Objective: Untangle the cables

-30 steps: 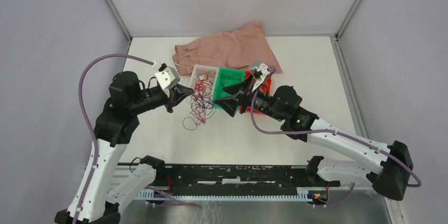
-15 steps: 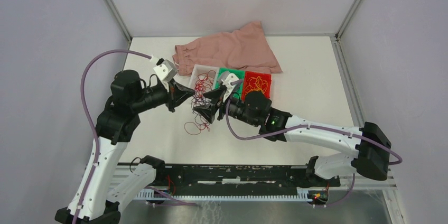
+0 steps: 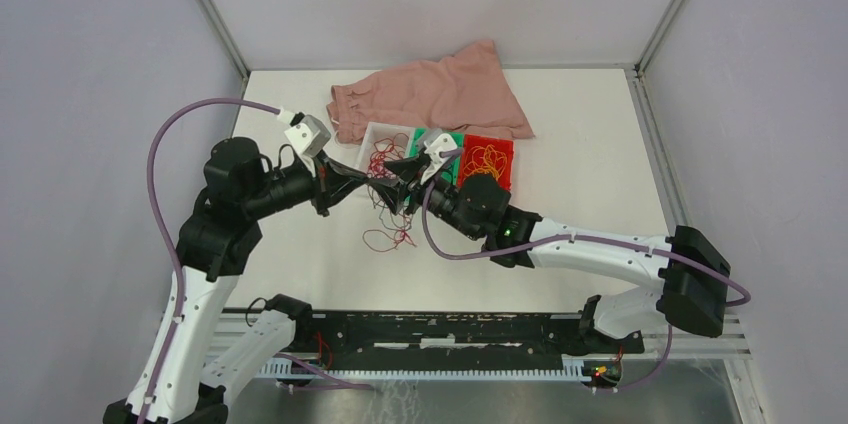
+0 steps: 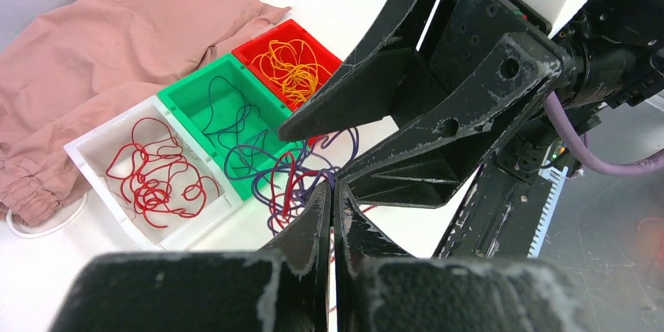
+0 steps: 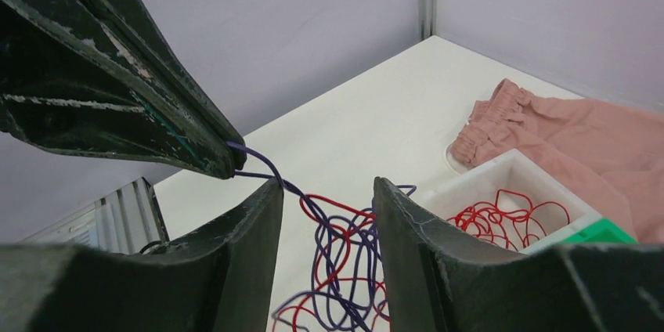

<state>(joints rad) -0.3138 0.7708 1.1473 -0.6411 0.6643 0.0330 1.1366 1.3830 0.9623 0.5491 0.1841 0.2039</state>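
Observation:
The cables are a loose clump of red and dark purple strands, hanging from my left gripper with its lower loops above the table. My left gripper is shut on a purple strand of the clump. My right gripper is open, right beside the left one, its jaws on either side of the strands. In the right wrist view my right gripper is empty, and the left fingers pinch the purple strand at the upper left.
Three small bins stand side by side behind the clump: white with red cables, green with purple cables, red with orange cables. A pink cloth lies at the back. Walls enclose the table on three sides.
My right arm has swung left from over the green and red bins to the clump beside my left gripper. The left gripper has kept hold of the clump.

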